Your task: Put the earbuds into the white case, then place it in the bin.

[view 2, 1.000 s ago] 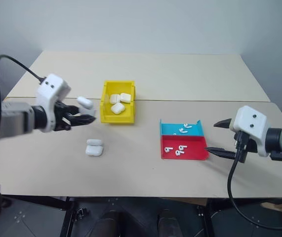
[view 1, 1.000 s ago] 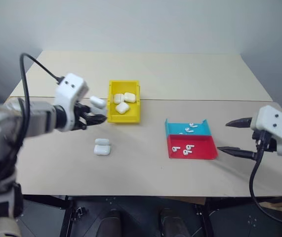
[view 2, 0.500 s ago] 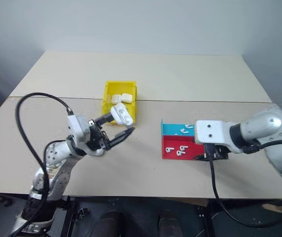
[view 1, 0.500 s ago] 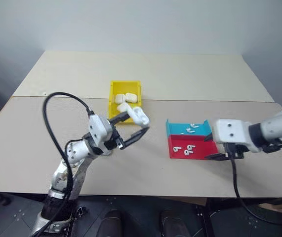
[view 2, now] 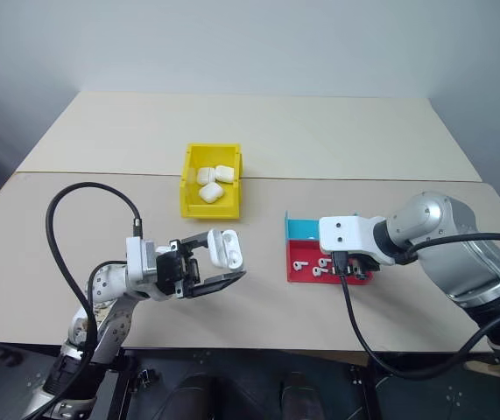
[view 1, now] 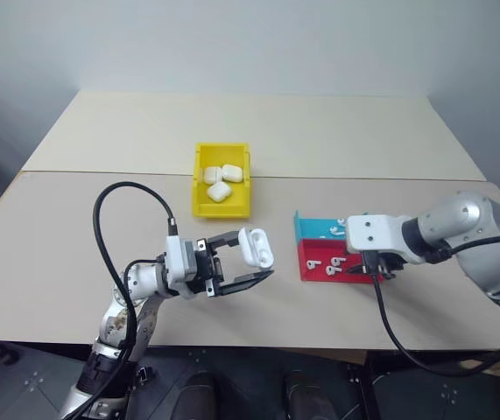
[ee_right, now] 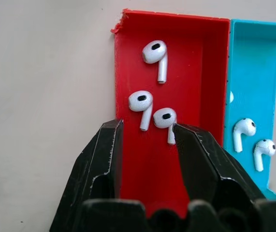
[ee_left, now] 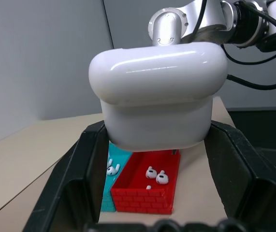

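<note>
Glossy white plastic first: the white case (view 1: pixel 255 248) sits clenched in the left gripper (view 1: pixel 239 260), held above the table's (view 1: pixel 74 254) near edge with its hinged lid flipped up. In the left wrist view the two black fingers (ee_left: pixel 79 179) bracket its lower body from both sides. Judgement: the shell is light, rigid and slick, so a hold across the flat flanks of the body, below the hinge line, looks right; a pinch on the lid would likely fold it shut or let the case squirt out.

Further right, the right gripper (ee_right: pixel 145 128) hangs over the red tray (ee_right: pixel 196 58), jaws partly parted with nothing between them. One of the earbuds (ee_right: pixel 166 121) lies against the inner face of one finger; two more, (ee_right: pixel 141 104) and (ee_right: pixel 156 55), lie just beyond in the same tray. Judgement: each bud is tiny, very light and smooth, apt to skate or flick away; the bulb end offers more purchase than the thin stem.

Next to the red tray, the blue tray (ee_right: pixel 254 63) holds further buds.

Farthest back, the bin (view 1: pixel 200 197), yellow, already contains three closed cases (view 1: pixel 220 182).
</note>
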Robot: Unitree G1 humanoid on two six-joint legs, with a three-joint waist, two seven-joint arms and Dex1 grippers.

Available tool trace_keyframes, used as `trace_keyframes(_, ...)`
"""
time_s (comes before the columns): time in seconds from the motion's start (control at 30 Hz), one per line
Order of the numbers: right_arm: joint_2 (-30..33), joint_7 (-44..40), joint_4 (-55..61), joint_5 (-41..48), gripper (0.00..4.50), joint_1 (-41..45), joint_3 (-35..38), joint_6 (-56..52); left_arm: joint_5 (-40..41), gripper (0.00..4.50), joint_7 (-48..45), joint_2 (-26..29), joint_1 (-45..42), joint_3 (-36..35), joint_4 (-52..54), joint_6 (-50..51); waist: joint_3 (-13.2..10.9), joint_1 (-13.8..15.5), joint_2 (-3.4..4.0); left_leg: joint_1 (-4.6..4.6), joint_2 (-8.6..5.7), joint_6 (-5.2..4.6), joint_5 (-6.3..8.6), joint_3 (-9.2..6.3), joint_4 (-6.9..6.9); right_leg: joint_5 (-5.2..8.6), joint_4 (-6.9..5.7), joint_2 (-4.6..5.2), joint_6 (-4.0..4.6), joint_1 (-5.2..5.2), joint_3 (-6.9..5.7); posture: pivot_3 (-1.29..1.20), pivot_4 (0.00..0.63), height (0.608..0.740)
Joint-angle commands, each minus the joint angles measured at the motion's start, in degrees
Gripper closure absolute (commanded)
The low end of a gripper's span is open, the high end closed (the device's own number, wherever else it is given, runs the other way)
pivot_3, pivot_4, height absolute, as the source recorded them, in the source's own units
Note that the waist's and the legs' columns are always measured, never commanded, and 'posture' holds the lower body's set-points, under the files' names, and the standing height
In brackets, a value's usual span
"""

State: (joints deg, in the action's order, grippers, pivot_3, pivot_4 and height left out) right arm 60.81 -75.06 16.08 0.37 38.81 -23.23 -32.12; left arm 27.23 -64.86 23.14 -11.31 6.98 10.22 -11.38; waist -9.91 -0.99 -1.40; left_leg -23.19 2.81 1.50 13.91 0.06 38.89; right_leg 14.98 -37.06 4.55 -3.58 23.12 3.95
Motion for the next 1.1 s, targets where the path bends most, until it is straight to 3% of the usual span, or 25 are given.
trace_keyframes(0.03, -1.2, -1.4, 0.3, -2.0, 2.47, 1.9, -1.4, 0.2, 1.7, 1.78, -2.3, 1.2, 1.8, -1.0, 1.6, -1.6, 0.0, 0.0, 0.0, 0.0, 0.01, -0.01, 0.0, 0.0, 0.0, 0.0, 0.0, -0.01, 0.0, 0.0, 0.0, 0.0, 0.15, 0.74)
trace_keyframes(0.4, -6.2, -2.9, -4.6, -5.9, 2.47, 3.1, -4.6, 2.2, 1.4, 1.78, -5.1, 4.0, 4.5, -1.9, 1.9, -2.9, 0.0, 0.2, 0.01, 0.0, 0.02, -0.01, 0.01, -0.01, 0.0, 0.0, 0.0, -0.02, 0.0, 0.0, -0.02, 0.0, 0.15, 0.74)
trace_keyframes(1.1, -8.9, -4.4, -10.0, -9.0, 2.47, 3.3, -4.3, 6.1, 0.8, 1.78, -1.3, 4.9, 5.8, -2.3, 4.3, -1.1, 0.0, 0.2, 0.01, 0.01, 0.03, -0.02, 0.01, -0.01, 0.0, 0.0, -0.01, -0.03, 0.0, 0.0, -0.02, 0.0, 0.15, 0.74)
